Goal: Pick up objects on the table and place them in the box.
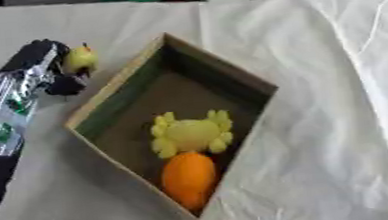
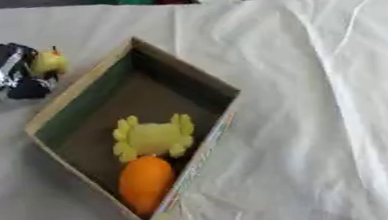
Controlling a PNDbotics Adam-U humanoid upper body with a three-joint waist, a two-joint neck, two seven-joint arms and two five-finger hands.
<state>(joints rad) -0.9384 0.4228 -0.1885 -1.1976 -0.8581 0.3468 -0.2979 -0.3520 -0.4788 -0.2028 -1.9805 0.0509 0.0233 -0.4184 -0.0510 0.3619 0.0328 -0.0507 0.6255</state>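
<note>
Left eye view: left hand (image 1: 53,69) upper left of frame, fingers curled round a small yellow pear-shaped toy (image 1: 80,58), just outside the box's upper-left wall. Cardboard box (image 1: 108,92) sits centre, turned like a diamond on the white-clothed table (image 1: 339,119). Inside, lower part: yellow bone-shaped toy (image 1: 191,134), w/ an orange fruit (image 1: 189,179) touching it below.

Right eye view: same layout, shifted left. Right hand not seen in either view.

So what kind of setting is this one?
Probably a lab or demo tabletop: a wrinkled white cloth covers the table, a cardboard box holds toys, and the left hand is at a small yellow toy.
</note>
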